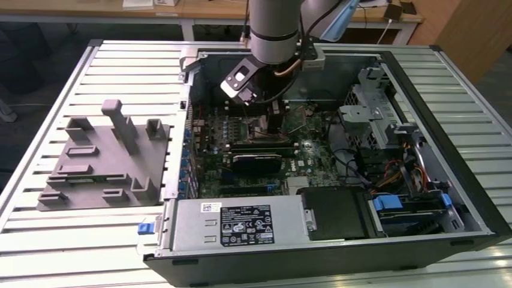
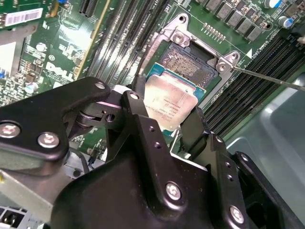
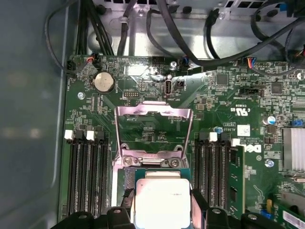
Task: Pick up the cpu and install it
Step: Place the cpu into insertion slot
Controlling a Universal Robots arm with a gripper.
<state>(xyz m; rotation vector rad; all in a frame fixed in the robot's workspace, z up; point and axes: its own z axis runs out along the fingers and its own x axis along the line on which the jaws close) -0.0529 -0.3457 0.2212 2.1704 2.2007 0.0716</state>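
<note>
The end effector [image 2: 167, 110] is clamped on the cpu [image 2: 172, 104]. In the second wrist view its black fingers [image 2: 196, 128] press two opposite edges, the silvery plate facing up. The cpu sits over part of the open socket [image 2: 190, 64]; whether they touch cannot be told. The socket's load plate [image 3: 153, 125] stands raised, with memory slots [image 3: 88, 171] on either side of it on the motherboard [image 3: 228, 100]. The open computer case [image 1: 320, 264] lies on the slatted surface [image 1: 120, 66], and a grey plastic block [image 1: 100, 162] rests beside it at the exterior view's left.

An open computer case [image 1: 320, 264] lies on the desk [image 1: 72, 240], and a block [image 1: 96, 162] stands beside it on the exterior view's left. Inside the case, on the motherboard [image 3: 228, 95], memory slots [image 3: 88, 176] flank the socket [image 2: 190, 62]. The cpu [image 3: 162, 202] sits between the fingers of the gripper [image 2: 167, 112], just over the socket.
</note>
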